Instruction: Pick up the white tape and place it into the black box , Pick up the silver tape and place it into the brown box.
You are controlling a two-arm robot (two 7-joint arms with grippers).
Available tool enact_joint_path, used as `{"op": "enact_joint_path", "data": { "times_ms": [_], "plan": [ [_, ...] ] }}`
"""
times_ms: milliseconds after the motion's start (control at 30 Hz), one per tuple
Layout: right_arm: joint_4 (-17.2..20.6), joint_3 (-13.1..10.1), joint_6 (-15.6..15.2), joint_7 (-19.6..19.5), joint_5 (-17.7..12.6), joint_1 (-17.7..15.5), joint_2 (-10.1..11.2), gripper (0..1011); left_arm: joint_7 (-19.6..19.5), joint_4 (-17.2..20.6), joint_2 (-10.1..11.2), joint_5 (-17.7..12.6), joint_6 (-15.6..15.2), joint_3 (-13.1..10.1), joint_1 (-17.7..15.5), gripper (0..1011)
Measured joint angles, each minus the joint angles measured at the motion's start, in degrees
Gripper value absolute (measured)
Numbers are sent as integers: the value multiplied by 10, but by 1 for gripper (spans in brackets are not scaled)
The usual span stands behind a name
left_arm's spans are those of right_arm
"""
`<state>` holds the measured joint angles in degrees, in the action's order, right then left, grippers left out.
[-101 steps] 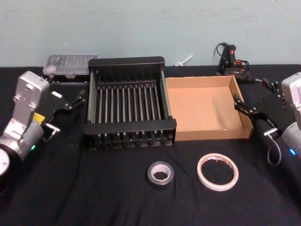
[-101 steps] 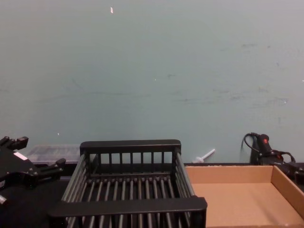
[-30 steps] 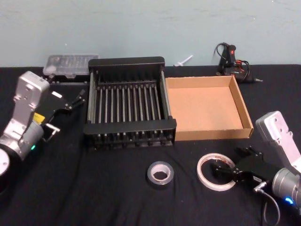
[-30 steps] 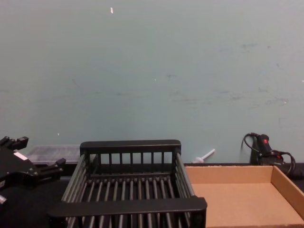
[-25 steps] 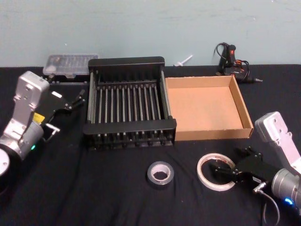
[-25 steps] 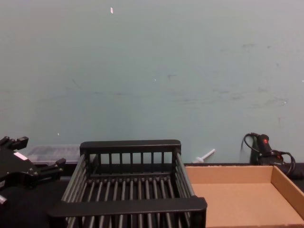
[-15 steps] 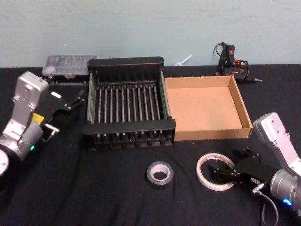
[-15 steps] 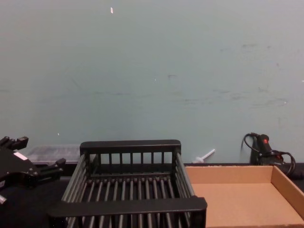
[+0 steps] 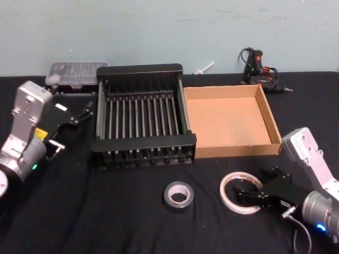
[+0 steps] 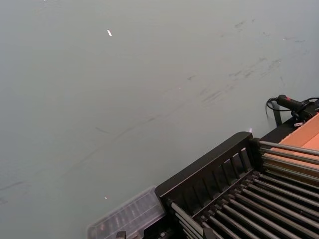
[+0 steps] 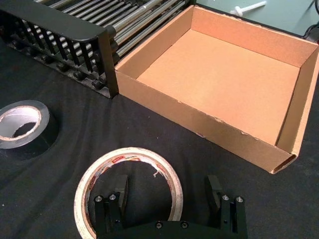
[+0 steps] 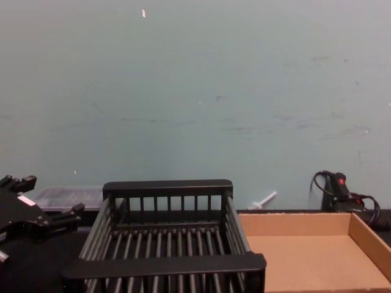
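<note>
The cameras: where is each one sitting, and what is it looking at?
Head: high up, looking down at white tape, silver tape, both hands.
Chest: low, facing black box, brown box; left hand.
Left wrist: beside the black box, facing wall.
Right wrist: above white tape; right hand open.
All share the black box.

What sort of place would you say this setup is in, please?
Probably a robotics lab bench: a black-clothed table against a plain teal wall, a clear parts case and a wired hand tool at the back.
</note>
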<state>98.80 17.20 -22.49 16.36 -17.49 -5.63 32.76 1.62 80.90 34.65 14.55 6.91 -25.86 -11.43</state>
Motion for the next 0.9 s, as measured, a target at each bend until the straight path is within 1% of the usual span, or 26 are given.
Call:
{"op": "enact_joint_path", "data": {
  "times_ms": [500,667,700,767,800,867,900],
  "plan": [
    [0,0,0,0,-1,0,1,1002,0,0,0,0,0,0,0,1001],
    [0,1,1,0,-2,0,1,935,0,0,0,0,0,0,0,1001],
    [0,1,1,0,-2,0,1,893,0,0,0,0,0,0,0,1002],
    [0,1,1,-1,-2,1,1,863,0,0,0,0,0,0,0,1001],
    [0,1,1,-1,-2,0,1,811,0,0,0,0,0,0,0,1001],
    [0,1,1,-1,-2,0,1,776,0,0,0,0,0,0,0,1001],
    [0,1,1,-1,-2,0,1,738,0,0,0,0,0,0,0,1001]
  ]
}}
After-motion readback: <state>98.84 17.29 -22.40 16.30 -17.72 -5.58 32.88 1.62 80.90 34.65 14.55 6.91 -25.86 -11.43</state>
